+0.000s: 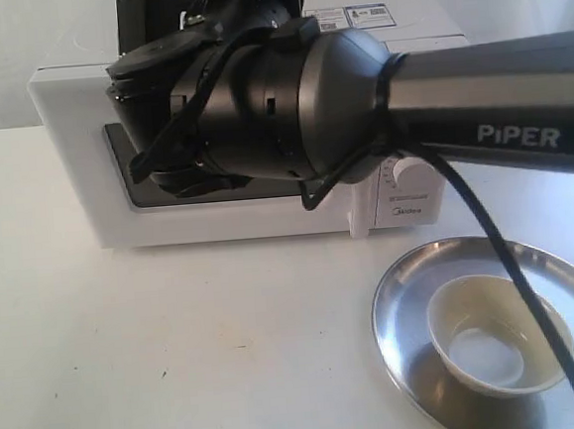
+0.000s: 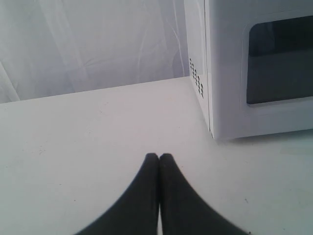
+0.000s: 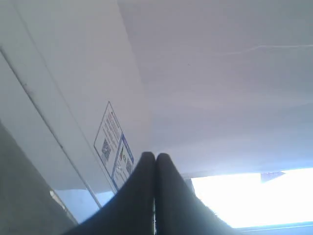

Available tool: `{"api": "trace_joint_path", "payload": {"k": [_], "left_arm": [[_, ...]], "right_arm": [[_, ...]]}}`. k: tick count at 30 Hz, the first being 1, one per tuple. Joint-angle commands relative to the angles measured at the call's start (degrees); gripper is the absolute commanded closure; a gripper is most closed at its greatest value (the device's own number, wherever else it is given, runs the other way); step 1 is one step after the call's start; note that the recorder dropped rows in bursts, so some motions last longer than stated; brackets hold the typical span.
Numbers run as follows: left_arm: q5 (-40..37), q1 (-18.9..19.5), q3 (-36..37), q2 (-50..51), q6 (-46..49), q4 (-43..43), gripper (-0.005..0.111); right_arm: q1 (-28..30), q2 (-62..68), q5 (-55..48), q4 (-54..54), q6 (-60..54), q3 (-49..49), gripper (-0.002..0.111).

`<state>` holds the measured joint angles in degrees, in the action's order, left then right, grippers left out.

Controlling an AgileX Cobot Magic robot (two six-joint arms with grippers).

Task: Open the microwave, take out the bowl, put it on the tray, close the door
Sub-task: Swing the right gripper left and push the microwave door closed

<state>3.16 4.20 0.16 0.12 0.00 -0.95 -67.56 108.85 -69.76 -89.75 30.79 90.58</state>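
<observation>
Jaws first: left jaws are clenched, the two black tapered fingertips pressed together with nothing between them, well above the matte white tabletop. They sit near the microwave, off its side wall with the small vent holes. Right jaws are clenched too, tips touching and empty, with a blue-and-white sticker on a smooth white panel just beyond them.

In the exterior view we see the right arm, a glossy black housing marked "PiPER", crossing in front of the microwave and covering most of the door. A black cable hangs from it across the tray.

The microwave is a white box with its long axis running left to right in the exterior view and its front facing the camera. The dark window is rectangular with rounded corners. The door lies flush with the body (clearest in the left wrist view). One round white knob shows past the arm; the handle we cannot make out.

The bowl is small, round and cream-white with a pale yellowish inside. It stands upright, mouth up, roughly in the middle of the tray. The tray is a round, mirror-bright steel plate with a raised rim, flat on the tabletop in front of the microwave's knob end.
</observation>
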Motion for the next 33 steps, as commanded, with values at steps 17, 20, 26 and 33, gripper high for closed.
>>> {"api": "trace_joint_path", "payload": {"k": [17,20,26,33], "left_arm": [[0.2,-0.2,-0.2,-0.1,0.0,0.5,0.107],[0.2,-0.2,-0.2,-0.1,0.0,0.5,0.107],[0.2,-0.2,-0.2,-0.1,0.0,0.5,0.107],[0.2,-0.2,-0.2,-0.1,0.0,0.5,0.107]], "right_arm": [[-7.2,-21.2,41.2,21.2,13.1,-10.0,0.108],[-8.1,-29.6,47.2,22.7,13.3,-16.2,0.108],[-8.2,-45.8,53.7,22.5,16.6,-31.2,0.108],[-8.2,-61.8,60.6,22.5,21.8,-47.0,0.108]]}}
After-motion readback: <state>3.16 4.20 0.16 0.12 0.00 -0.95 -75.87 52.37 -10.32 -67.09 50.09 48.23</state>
